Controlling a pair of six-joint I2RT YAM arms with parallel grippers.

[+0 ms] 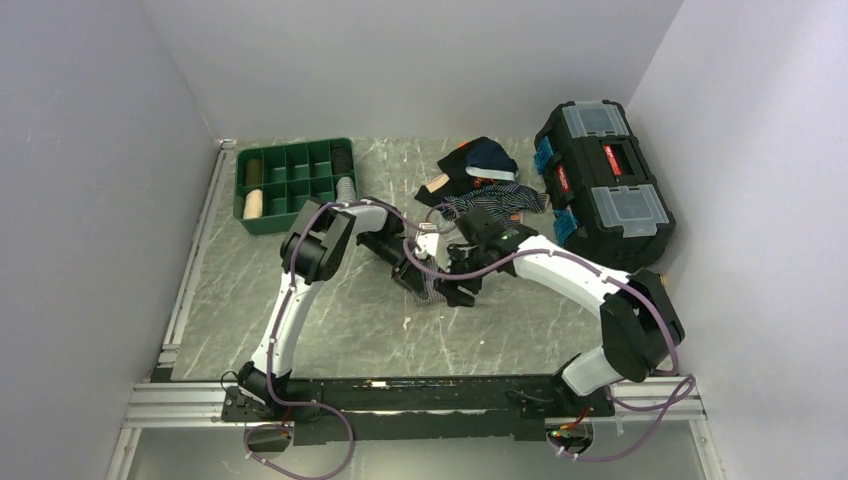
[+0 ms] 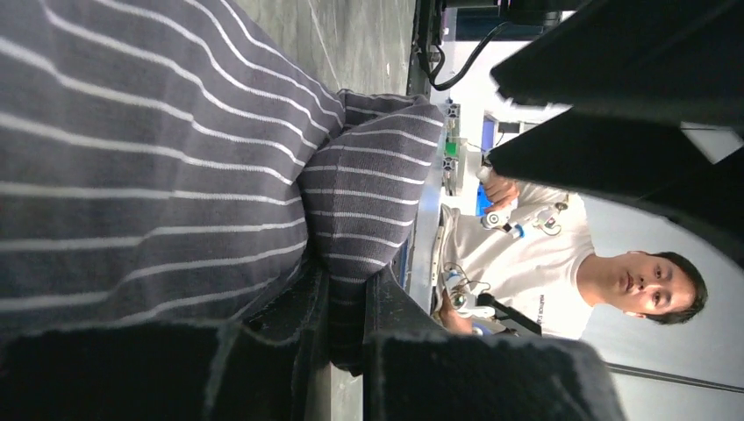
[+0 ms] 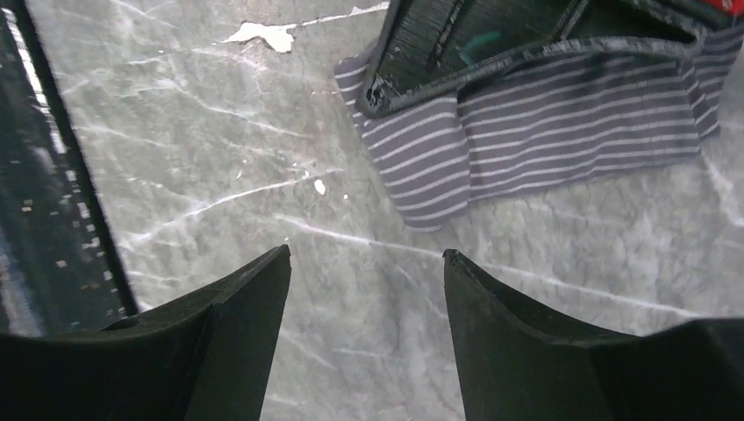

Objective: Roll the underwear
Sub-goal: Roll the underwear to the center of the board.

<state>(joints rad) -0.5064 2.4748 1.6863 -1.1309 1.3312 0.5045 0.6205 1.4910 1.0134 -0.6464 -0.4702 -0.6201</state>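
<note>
The underwear (image 1: 436, 291) is a small bundle of grey cloth with thin white stripes, lying mid-table between the two grippers. In the left wrist view my left gripper (image 2: 346, 282) is shut on a rounded fold of the underwear (image 2: 373, 175), with cloth pinched between the two fingers. The right wrist view shows the underwear (image 3: 544, 140) folded into a flat band, with the left gripper (image 3: 474, 39) on top of it. My right gripper (image 3: 367, 254) is open over bare table, a short way off the band's folded end, holding nothing. From above, the right gripper (image 1: 462, 287) sits just right of the bundle.
A green divided tray (image 1: 290, 183) with rolled items stands at the back left. A pile of dark garments (image 1: 483, 180), one navy striped, lies behind the grippers. A black toolbox (image 1: 603, 183) stands at the back right. A white scrap (image 3: 263, 33) lies on the marble table.
</note>
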